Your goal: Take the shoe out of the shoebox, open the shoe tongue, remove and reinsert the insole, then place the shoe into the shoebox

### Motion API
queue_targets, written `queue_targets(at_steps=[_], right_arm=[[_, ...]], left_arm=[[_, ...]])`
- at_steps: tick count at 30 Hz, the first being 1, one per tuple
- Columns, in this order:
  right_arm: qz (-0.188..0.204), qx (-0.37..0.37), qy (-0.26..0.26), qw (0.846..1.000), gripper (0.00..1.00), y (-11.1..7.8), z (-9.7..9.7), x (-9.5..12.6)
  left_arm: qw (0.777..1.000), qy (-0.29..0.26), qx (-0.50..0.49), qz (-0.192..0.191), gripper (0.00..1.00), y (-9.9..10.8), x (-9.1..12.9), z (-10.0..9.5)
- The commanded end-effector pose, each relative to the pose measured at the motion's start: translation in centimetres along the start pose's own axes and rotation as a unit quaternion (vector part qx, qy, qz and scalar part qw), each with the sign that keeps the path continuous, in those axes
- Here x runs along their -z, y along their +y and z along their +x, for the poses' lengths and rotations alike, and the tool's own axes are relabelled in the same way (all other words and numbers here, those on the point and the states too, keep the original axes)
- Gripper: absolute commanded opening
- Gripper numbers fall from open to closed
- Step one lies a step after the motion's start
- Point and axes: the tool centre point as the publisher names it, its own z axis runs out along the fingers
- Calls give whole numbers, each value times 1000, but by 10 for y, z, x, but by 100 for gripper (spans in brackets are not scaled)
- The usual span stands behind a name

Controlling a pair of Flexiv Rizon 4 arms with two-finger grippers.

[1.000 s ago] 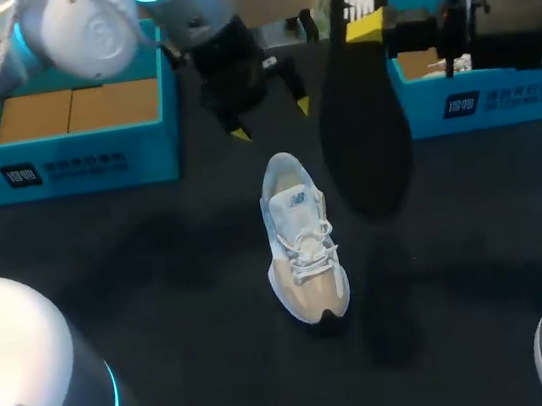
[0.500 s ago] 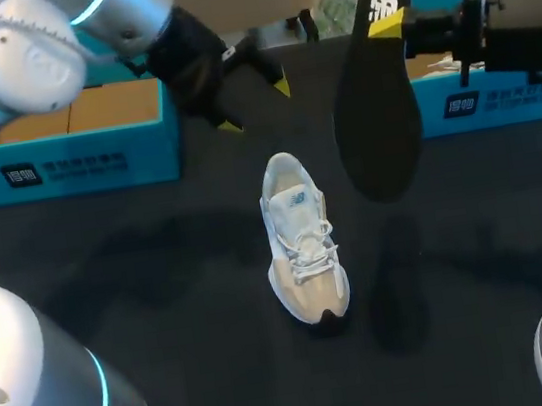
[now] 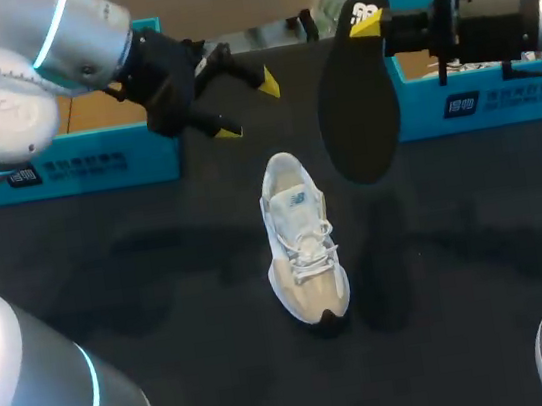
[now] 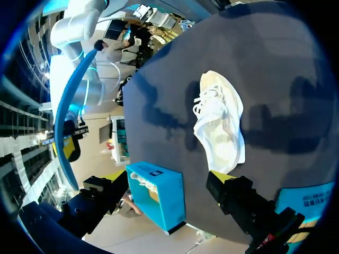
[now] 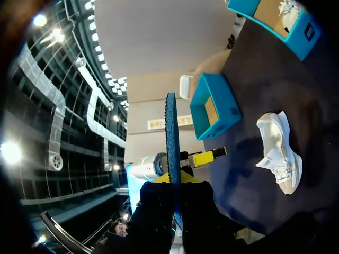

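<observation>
The right claw point(image 3: 368, 24) is clamped on the heel end of the insole point(image 3: 360, 115), with a yellow tip pressed to each face. It holds the insole in the air with the toe end hanging down, above the table point(image 3: 161, 279) and just in front of the right box point(image 3: 499, 98). The left claw point(image 3: 249, 106) hangs with its fingers spread wide and nothing between them. It is off the table surface beside the left box point(image 3: 94, 165) and touches nothing.

The shoe point(image 3: 302, 244) stands on its sole in the middle of the table, toe toward the robot, apart from both claws and both boxes. The insole hangs near its heel on the right side, not touching it.

From overhead the insole shows its broad black face. The right wrist camera catches it only edge-on, as a thin blue strip rising from between its own fingers. That view also looks down into the right box, where a second white shoe point(image 5: 288, 9) lies; overhead only a scrap of white shows there. The left wrist camera looks out between its spread fingers at the right box, with white laces showing inside it, and the shoe lies on the table ahead.

A white logo sits at the insole's heel, a small blue mark on the shoe's tongue, and a black printed label on each box front.
</observation>
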Motion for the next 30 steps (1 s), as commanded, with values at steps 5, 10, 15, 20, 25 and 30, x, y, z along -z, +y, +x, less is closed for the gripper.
queue_targets(at_steps=[5,10,15,20,25,30], right_arm=[[-1,-1,-3,1000,0,2,1,-8],[-1,-1,-3,1000,0,2,1,-8],[-1,-1,-3,1000,0,2,1,-8],[-1,-12,0,1000,0,22,-3,-12],[6,-28,-7,1000,0,41,-13,-18],[15,-48,-2,999,0,55,-25,-29]], left_arm=[[1000,-22,-1,-3,100,-2,2,4],[1000,-22,-1,-3,100,-2,2,4],[1000,-22,-1,-3,100,-2,2,4],[997,-73,7,11,100,-1,6,-6],[994,-105,2,12,100,-3,13,-11],[990,-143,-2,6,100,-8,16,-16]])
